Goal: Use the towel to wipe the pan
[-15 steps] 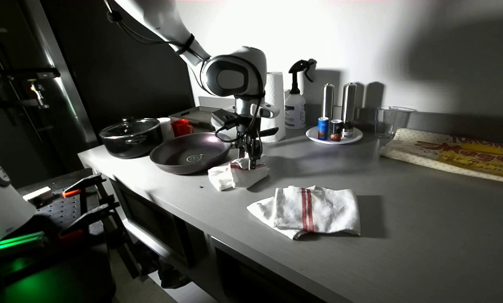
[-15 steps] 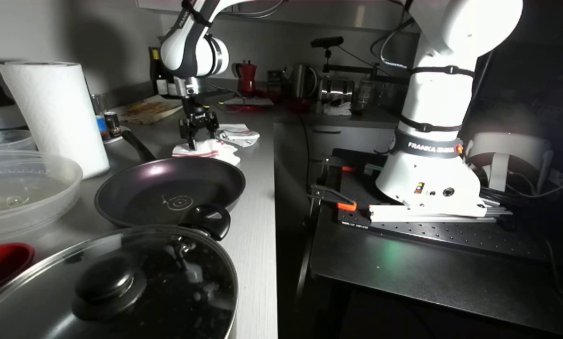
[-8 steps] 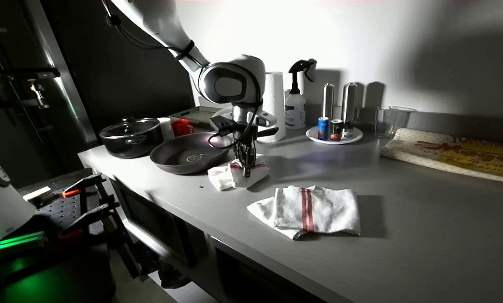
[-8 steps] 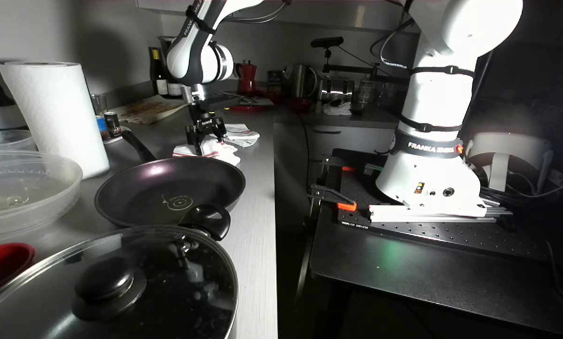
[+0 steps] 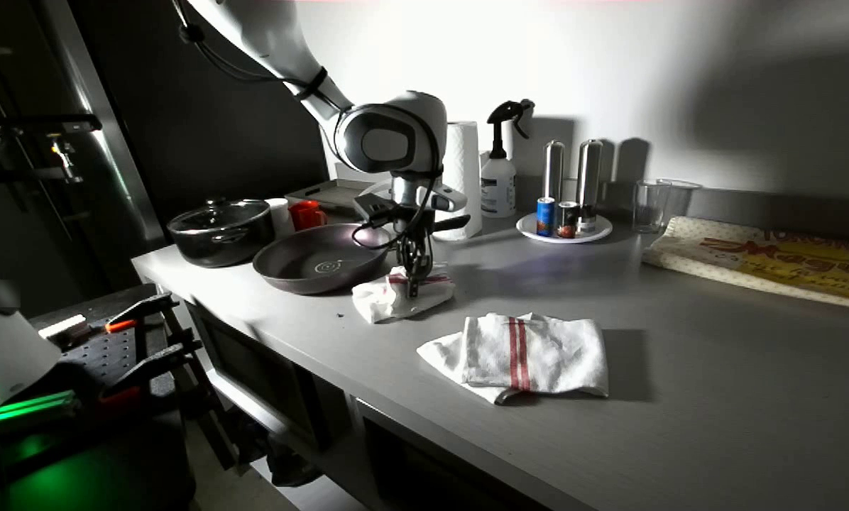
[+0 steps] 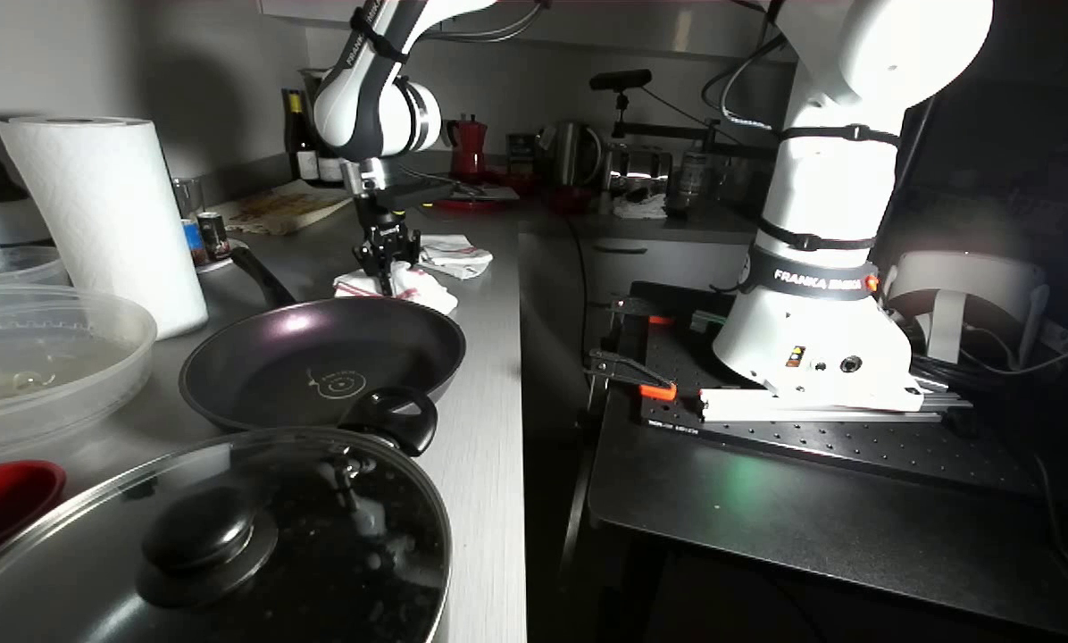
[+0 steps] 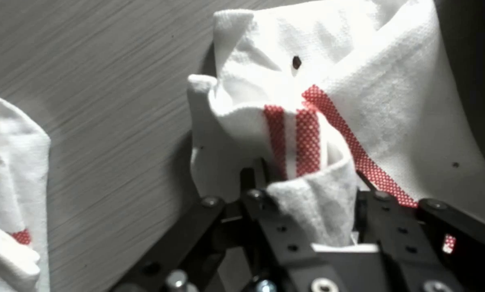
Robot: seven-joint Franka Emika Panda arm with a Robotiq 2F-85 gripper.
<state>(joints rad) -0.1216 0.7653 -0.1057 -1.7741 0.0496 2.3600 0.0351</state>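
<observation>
A white towel (image 5: 396, 301) with red stripes lies crumpled on the counter, right beside the dark frying pan (image 5: 307, 262). The pan (image 6: 320, 357) is empty inside, with a pale logo at its centre. My gripper (image 5: 413, 289) points down into the towel, its fingertips low near the counter. In the wrist view, a fold of the towel (image 7: 319, 202) rises between the fingers (image 7: 248, 178) and fills most of the gap. The jaws are partly closed around this fold; whether they press firmly on it I cannot tell.
Another striped towel (image 5: 538, 355) lies nearer the counter's front. Beyond the pan stand a lidded pot (image 5: 218, 227) and a red mug (image 5: 307, 215). Along the wall are a paper roll (image 5: 461, 177), a spray bottle (image 5: 497, 184) and a white plate (image 5: 524, 227) with small cans. A plastic tub (image 6: 52, 366) neighbours the pan.
The gripper has come down into the towel and shifted slightly toward the counter's front. In the last half second its jaws have narrowed, and the towel has bunched and shifted a little.
</observation>
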